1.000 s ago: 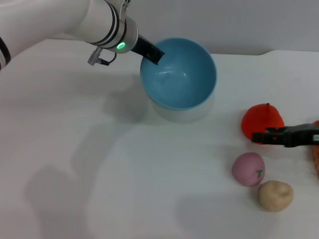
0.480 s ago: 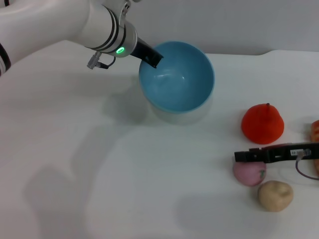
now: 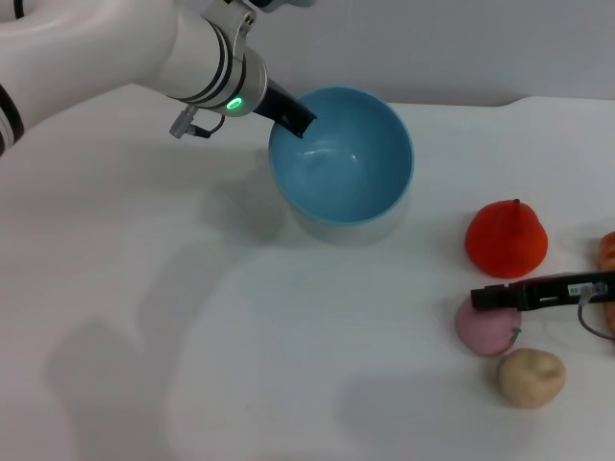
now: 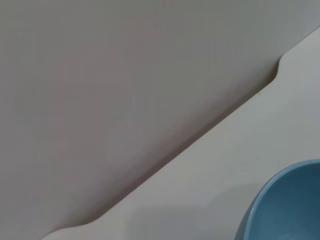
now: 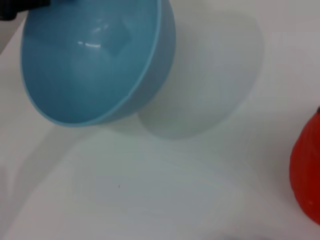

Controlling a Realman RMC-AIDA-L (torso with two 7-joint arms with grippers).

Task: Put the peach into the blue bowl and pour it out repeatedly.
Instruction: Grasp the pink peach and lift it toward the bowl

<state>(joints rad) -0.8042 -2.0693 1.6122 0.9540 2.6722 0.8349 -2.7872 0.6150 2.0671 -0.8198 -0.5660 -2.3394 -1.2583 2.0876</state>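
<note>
Peach (image 3: 488, 327) on white surface (image 3: 288, 365) at my 4 o'clock, orange-red fruit (image 3: 506, 238) behind it, beige potato (image 3: 530, 376) just in front. My right tool (image 3: 490, 297) directly over peach's top; can't tell if fingers are apart or touching it. My left tool (image 3: 293, 116) clamped on blue bowl (image 3: 341, 154) rim at 12 o'clock, bowl lifted and tilted, nothing inside.

The blue bowl (image 3: 341, 154) stands far left of the peach (image 3: 488, 327) and potato (image 3: 530, 376).
</note>
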